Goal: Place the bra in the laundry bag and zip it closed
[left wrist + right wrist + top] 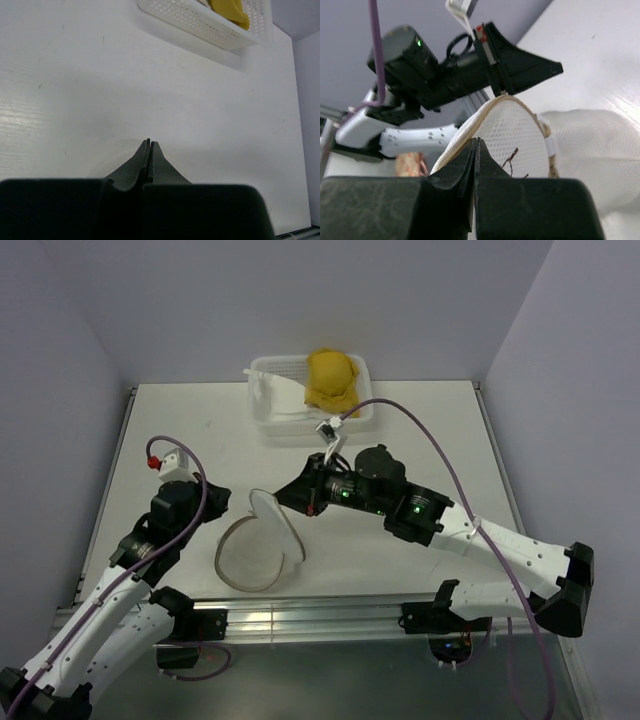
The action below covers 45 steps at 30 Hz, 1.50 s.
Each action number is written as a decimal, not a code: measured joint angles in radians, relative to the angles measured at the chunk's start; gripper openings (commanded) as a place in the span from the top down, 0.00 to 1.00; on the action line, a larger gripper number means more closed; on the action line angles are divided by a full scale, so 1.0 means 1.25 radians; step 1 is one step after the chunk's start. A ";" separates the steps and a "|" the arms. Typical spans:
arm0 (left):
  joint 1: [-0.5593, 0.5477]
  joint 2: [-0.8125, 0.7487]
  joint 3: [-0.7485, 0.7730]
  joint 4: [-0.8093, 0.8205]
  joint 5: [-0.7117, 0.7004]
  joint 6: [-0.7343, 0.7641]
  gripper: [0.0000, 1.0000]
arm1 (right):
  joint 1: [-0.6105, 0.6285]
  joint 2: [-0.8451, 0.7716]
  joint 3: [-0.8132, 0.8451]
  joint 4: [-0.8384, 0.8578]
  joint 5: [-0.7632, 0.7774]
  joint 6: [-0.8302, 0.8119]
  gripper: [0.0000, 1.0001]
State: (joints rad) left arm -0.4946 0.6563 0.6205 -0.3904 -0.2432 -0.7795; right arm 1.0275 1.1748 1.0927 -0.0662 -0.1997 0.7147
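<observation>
The mustard-yellow bra (332, 380) lies in the white basket (268, 423) at the back; its edge also shows in the left wrist view (230, 11). The laundry bag (248, 565) of white mesh lies near the front, its disc lid (272, 522) raised on edge. In the right wrist view the lid (517, 132) bears a dark mark and the bag's body (592, 150) lies to its right. My right gripper (312, 506) (476, 141) is shut at the lid's rim. My left gripper (228, 502) (149, 142) is shut and empty, just left of the lid; it also shows in the right wrist view (558, 66).
A white cloth piece (280, 395) lies in the basket beside the bra; the basket (195, 22) is ahead and to the right in the left wrist view. A metal rail (300, 618) runs along the near edge. Purple cables loop over both arms.
</observation>
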 measured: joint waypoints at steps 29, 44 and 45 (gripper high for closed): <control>-0.166 -0.103 -0.191 -0.082 0.218 -0.218 0.36 | -0.430 0.128 -0.345 0.340 -0.142 0.169 1.00; -0.205 0.136 -0.149 0.046 0.037 -0.181 1.00 | -0.431 0.107 -0.366 0.307 -0.145 0.148 1.00; -0.205 0.129 -0.148 0.045 0.032 -0.177 1.00 | -0.432 0.100 -0.365 0.294 -0.139 0.142 1.00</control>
State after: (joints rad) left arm -0.7506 0.8177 0.4358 -0.3344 -0.2028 -1.0012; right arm 0.4877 1.2995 0.6365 0.3008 -0.3733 0.8917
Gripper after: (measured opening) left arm 0.022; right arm 0.006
